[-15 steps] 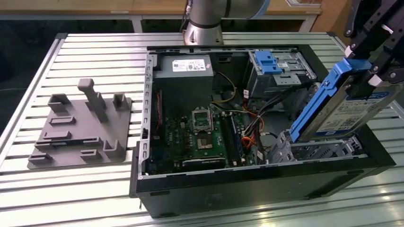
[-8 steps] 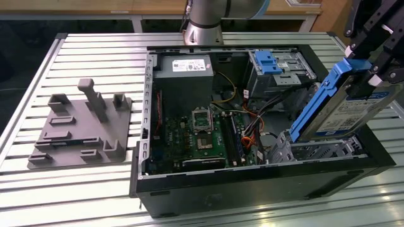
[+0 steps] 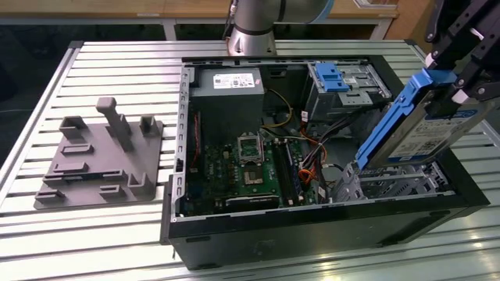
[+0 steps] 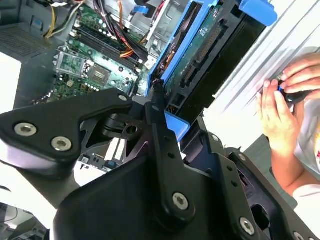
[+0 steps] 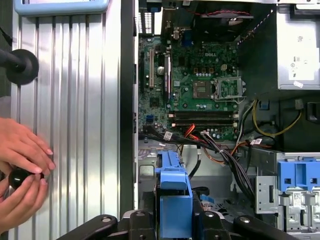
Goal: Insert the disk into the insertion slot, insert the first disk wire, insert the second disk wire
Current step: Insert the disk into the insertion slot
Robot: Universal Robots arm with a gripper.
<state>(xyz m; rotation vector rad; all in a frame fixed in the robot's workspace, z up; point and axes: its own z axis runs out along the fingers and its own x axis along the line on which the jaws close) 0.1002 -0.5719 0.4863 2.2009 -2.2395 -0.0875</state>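
1. Closest to the lens in both wrist views is the black gripper (image 4: 165, 117). Its claw is clamped on the disk (image 3: 428, 133), pinching the blue carrier (image 5: 174, 195) at its upper end.
2. Disk position, exterior view: held aloft and tilted above the open computer case (image 3: 312, 231), toward the exterior view's right. Its lower end is at the mouth of the insertion slot (image 3: 394, 182), the small perforated cage. I cannot tell whether it touches the rim.
3. Step in hand, my judgement: the first one, disk into slot. It is not seated, and most of the drive stands clear above the cage.
4. Orange and black cables (image 5: 210, 145) lie loose over the motherboard (image 3: 250, 170) beside the cage. I see none plugged into the disk, so I judge both wire steps not begun.
5. What seating calls for, my judgement: match the disk's tilt to the cage and centre the carrier across the opening. Then slide it in slowly. The carrier looks about as wide as the cage, so there is little sideways slack. The nearby cables could snag.
6. A person's hands (image 5: 22, 170) rest on the slatted table (image 3: 102, 64) outside the case wall, cupping a small dark object.
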